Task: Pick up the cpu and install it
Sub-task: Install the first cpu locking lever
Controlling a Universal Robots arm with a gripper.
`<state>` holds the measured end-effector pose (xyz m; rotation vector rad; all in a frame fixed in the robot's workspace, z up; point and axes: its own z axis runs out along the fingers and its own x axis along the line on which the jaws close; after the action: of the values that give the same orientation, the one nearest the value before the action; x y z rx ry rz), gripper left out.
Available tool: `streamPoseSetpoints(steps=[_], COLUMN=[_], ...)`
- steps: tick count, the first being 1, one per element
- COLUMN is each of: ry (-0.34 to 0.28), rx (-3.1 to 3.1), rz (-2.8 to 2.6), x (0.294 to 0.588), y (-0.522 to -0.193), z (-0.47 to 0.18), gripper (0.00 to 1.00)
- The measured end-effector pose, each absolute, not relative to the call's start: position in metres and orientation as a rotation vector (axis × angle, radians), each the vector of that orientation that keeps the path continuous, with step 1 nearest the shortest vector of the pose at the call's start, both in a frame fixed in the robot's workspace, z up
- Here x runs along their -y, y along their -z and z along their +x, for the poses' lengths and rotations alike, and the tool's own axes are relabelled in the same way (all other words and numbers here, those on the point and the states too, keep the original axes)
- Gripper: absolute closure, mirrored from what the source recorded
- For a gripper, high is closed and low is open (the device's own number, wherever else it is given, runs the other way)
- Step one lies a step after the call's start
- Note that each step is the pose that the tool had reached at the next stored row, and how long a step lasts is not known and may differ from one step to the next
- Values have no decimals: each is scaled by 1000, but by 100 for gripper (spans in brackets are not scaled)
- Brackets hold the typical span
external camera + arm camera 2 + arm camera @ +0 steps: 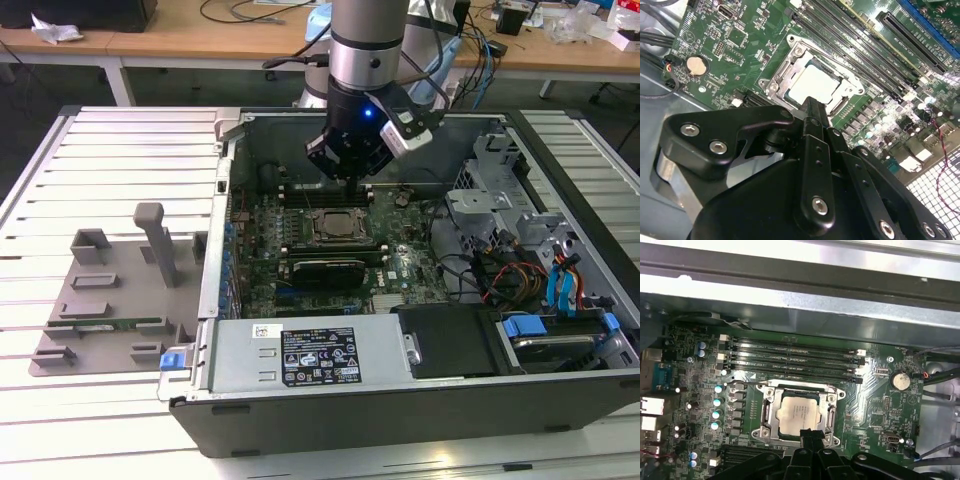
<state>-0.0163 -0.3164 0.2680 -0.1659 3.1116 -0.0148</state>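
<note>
The cpu (338, 226) is a pale silvery square lying flat inside the silvery-grey metal socket frame (340, 240) on the green motherboard. Both wrist views show it seated in the frame, cpu (812, 85) and cpu (798, 415). My gripper (350, 180) hangs just above the board, beside the socket's far edge in the exterior view. Its black fingers (812, 112) are pressed together with nothing between them, and the gripper (810, 434) tip is close over the socket's rim, apart from the chip.
The open computer case (400, 400) lies on a slatted white table. Memory slots (795, 357) run beside the socket. Cables and a drive cage (520, 250) fill the exterior view's right. A grey fixture tray (110, 300) sits at the exterior view's left.
</note>
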Motion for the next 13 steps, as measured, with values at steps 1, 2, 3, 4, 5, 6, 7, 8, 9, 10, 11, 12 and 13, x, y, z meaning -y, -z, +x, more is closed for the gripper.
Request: streamPoseSetpoints(steps=[1, 2, 3, 4, 5, 6, 7, 8, 9, 10, 11, 12, 13], ry=[15, 15, 15, 15, 15, 15, 15, 15, 15, 15, 15, 15, 15], rx=[-3112, -3112, -3112, -3112, -3112, -3112, -3112, -3112, -3112, -3112, -3112, -3112, -3112], rz=[-166, -166, -166, -166, -166, -166, -166, -166, -166, -166, -166, -166, -166], x=[316, 316, 315, 315, 315, 315, 315, 314, 314, 314, 314, 314, 314], y=[-268, -268, -268, -268, -268, -268, -268, -268, -268, -268, -268, -268, -268], z=[-17, -30, -42, -43, -45, -46, -47, -48, -49, -50, -51, -54, -56], gripper=[89, 89, 89, 89, 89, 89, 89, 89, 89, 89, 89, 89, 89])
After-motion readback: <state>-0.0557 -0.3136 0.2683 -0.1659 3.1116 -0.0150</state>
